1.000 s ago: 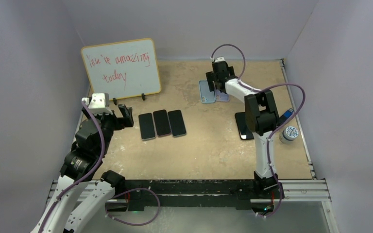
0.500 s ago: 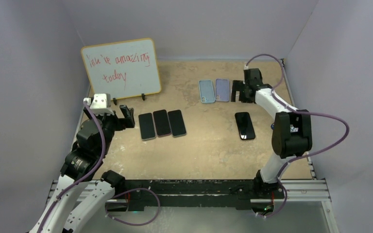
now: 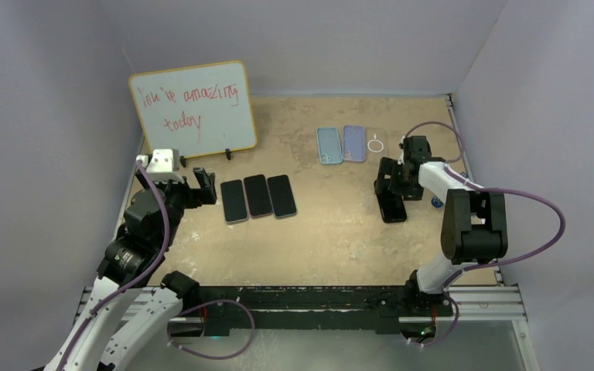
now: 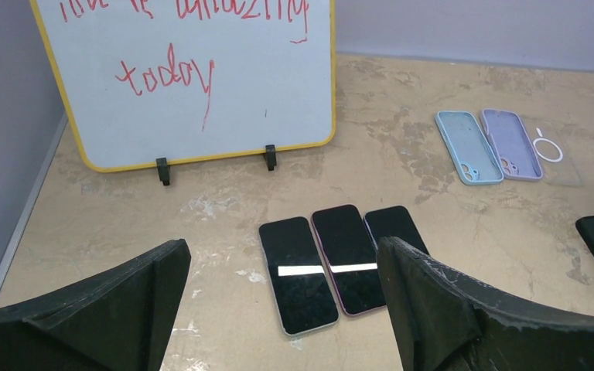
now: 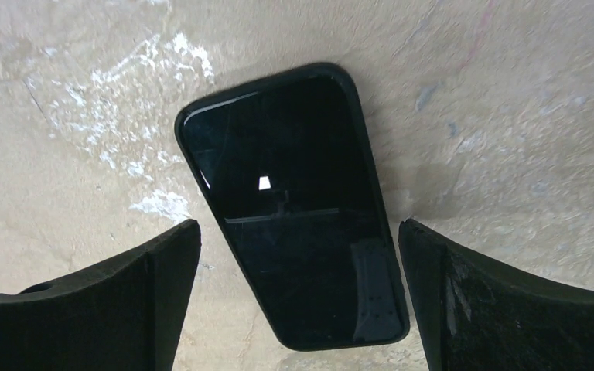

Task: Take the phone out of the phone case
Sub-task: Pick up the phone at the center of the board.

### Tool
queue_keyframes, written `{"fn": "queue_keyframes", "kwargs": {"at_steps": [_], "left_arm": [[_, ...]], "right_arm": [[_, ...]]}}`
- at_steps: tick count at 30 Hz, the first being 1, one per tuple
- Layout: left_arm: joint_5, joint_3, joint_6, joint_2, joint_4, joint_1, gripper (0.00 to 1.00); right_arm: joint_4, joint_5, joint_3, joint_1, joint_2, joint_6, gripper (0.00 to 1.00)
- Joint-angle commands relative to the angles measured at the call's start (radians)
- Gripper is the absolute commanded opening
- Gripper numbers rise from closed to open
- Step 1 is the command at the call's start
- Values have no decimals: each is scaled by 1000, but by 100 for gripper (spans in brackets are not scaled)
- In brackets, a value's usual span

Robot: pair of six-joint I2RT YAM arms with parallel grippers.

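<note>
Right of centre in top view, right gripper (image 3: 391,184) hangs over dark phone (image 3: 392,210), covering its far half. Right wrist view shows more: phone flat on table (image 5: 510,93), screen up, black case (image 5: 188,110) rimming it, fingers (image 5: 139,286) spread wide either side, clear of it. Left gripper (image 3: 201,187) at left edge, jaws apart, empty. Left wrist view: three phones (image 4: 332,263) in row, whiteboard (image 4: 186,77) behind, spare cases (image 4: 487,145) upper right.
</note>
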Motion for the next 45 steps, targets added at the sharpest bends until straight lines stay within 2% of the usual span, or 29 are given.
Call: {"fn": "queue_keyframes", "kwargs": {"at_steps": [1,7,17,26,31,34,35,45], "left_arm": [[-12,-1,25,7,14,-8,96],[-10,-2,25,8,14,-13,96],[-6,-2,25,17,16,-17,96],[-1,-5,26,18,17,-21,96],[2,-7,26,19,19,-20,96],[5,-8,26,21,21,-20,96],[9,-8,26,26,21,-21,96],[107,3,-21,88,14,-19,96]], "right_arm": [[-18,-53,-16,-6,-23,10,99],[-28,-9,-23,-4,0,-29,99],[-83,-54,-36,48,-3,-48,99],[-146,90,23,136,46,-56,95],[-150,146,41,175,77,-52,89],[-150,151,45,194,82,-53,83],[-147,147,44,222,79,-60,75],[-42,24,16,378,40,-33,25]]}}
